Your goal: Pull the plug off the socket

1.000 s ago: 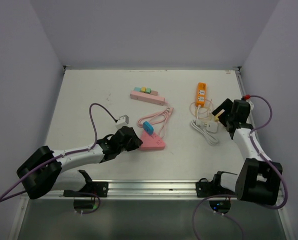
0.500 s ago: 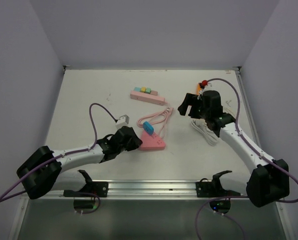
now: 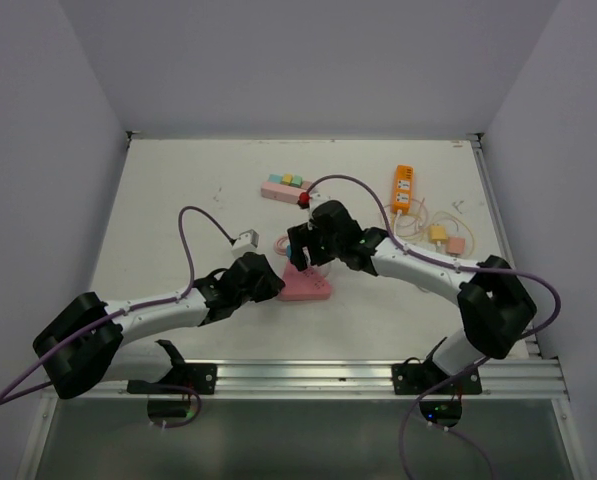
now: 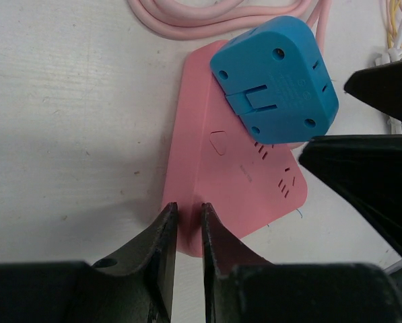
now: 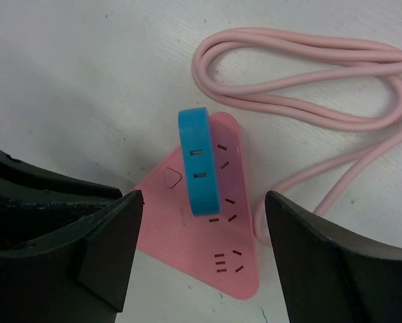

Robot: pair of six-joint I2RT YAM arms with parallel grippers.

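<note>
Your left gripper (image 4: 186, 214) is pinched tight on the near edge of the pink socket (image 4: 207, 178). Your right gripper (image 5: 202, 202) is spread wide, one finger either side of the blue plug (image 5: 199, 161), which is seated in the socket.

Three socket blocks on the desk (image 3: 178, 200): one pink triangular socket (image 3: 313, 288), one long pink strip (image 3: 278, 190), one orange strip (image 3: 403, 187). One blue plug (image 4: 275, 79), one looped pink cable (image 5: 308, 74), and two small plugs on thin cords at the right, namely one yellow plug (image 3: 436, 233) and one pale pink plug (image 3: 456, 243). Two tools: left tool (image 4: 186, 212) and right tool (image 5: 199, 202).
</note>
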